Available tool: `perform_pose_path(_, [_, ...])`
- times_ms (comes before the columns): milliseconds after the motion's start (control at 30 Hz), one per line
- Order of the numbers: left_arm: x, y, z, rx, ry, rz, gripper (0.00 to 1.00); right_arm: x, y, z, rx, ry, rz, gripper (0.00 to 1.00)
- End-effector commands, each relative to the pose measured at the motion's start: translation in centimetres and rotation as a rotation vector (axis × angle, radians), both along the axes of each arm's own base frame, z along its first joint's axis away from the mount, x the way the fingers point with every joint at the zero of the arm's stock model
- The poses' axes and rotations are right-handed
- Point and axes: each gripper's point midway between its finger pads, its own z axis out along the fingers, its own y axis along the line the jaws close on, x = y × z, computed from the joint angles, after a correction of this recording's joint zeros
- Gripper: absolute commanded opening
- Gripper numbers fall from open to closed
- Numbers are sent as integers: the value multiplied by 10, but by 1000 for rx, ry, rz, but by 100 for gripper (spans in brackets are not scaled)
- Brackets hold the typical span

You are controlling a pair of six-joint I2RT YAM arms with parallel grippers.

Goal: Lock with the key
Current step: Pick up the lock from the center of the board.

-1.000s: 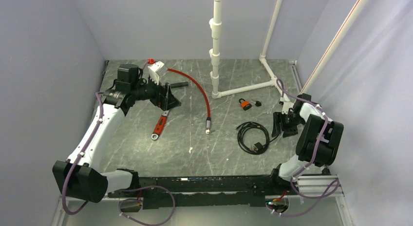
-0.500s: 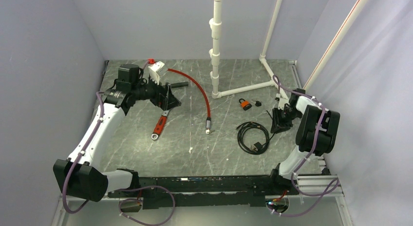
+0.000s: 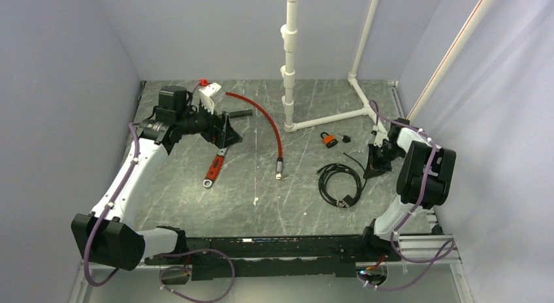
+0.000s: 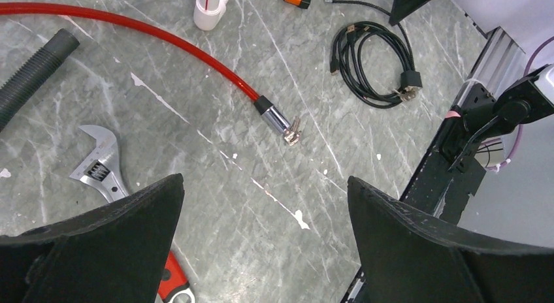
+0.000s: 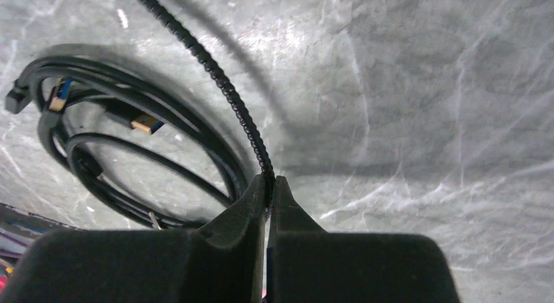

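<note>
Left pincer (image 4: pixel 264 180) spread wide; right pincer (image 5: pixel 268 183) pinched tight, angled downward.

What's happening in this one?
The right gripper is shut on a thin black cord, apparently the free end of the coiled cable. The key lies next to the orange padlock, not yet in it. The left gripper hangs open near the wrench and holds nothing.
</note>
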Motion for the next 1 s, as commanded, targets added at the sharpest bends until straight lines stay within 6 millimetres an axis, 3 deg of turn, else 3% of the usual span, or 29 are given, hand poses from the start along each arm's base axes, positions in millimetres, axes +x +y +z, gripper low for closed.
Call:
perform_pose_path(0, [3,5,14,25,-76,4,99,14,6,46,17,-130,-31,0])
perform_pose_path(200, [-3,4,21,34,-88,-38,99,34,15,115,38,-372,25,0])
perform_pose_path(400, [-23,-11,44,-20,-174,-207,99,36,59,181,144,-626,196,0])
perform_pose_path(533, [-36,-26,52,49,-271,-331,99,34,98,216,167,-757,353,0])
perform_pose_path(733, [-50,-44,59,254,-402,-480,93,18,163,251,161,-891,617,0])
perform_pose_path(967, [-47,-65,67,521,-715,-547,82,-1,216,258,212,-896,804,0])
